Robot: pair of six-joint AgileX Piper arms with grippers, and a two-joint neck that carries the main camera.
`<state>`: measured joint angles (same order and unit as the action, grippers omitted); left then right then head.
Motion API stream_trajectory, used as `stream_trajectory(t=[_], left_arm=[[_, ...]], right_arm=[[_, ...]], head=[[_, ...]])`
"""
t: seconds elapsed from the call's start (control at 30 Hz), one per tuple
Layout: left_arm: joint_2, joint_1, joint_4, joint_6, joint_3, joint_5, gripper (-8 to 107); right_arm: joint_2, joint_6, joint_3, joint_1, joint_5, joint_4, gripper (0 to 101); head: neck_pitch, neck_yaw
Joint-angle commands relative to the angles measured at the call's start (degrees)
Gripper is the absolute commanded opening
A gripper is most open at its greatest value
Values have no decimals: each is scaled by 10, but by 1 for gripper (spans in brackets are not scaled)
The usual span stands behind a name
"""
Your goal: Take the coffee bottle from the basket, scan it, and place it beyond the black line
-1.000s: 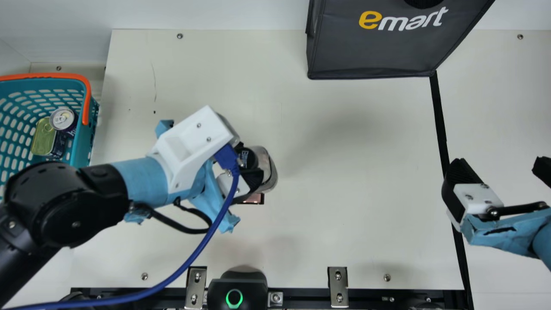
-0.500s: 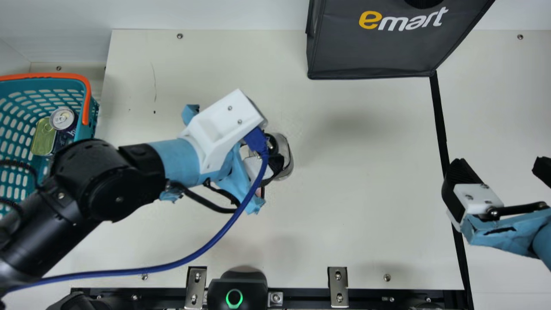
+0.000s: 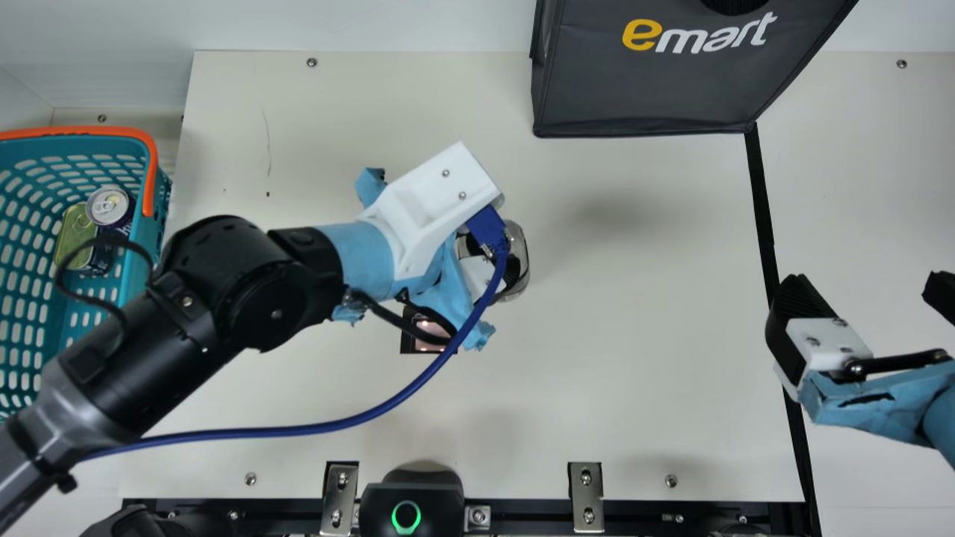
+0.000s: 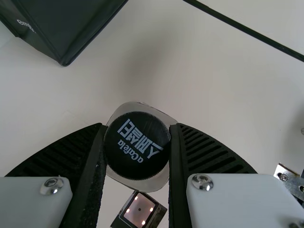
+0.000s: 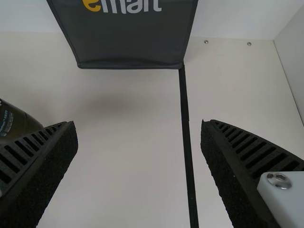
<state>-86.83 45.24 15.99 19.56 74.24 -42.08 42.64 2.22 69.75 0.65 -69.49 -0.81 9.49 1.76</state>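
1. I have the coffee bottle clamped by its black cap between the fingers of my left gripper.
2. It's between the basket and the black line, near the small lit square.
3. My right gripper is spread wide and empty at the line.

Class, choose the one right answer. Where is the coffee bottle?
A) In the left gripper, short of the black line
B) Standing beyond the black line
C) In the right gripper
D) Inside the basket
A: the left gripper holds the coffee bottle at its cap, on the basket side of the black line.
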Motion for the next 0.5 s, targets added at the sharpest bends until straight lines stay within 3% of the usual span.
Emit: stream_trajectory(t=[0.0, 0.47], left_arm=[[-8, 1, -1, 1, 4, 2, 10], [-57, 18, -8, 0, 23, 20, 10]], right_arm=[[0, 0, 0, 0, 0, 0, 91], [0, 0, 0, 0, 0, 0, 91]], head=[[-16, -2], [-16, -2]])
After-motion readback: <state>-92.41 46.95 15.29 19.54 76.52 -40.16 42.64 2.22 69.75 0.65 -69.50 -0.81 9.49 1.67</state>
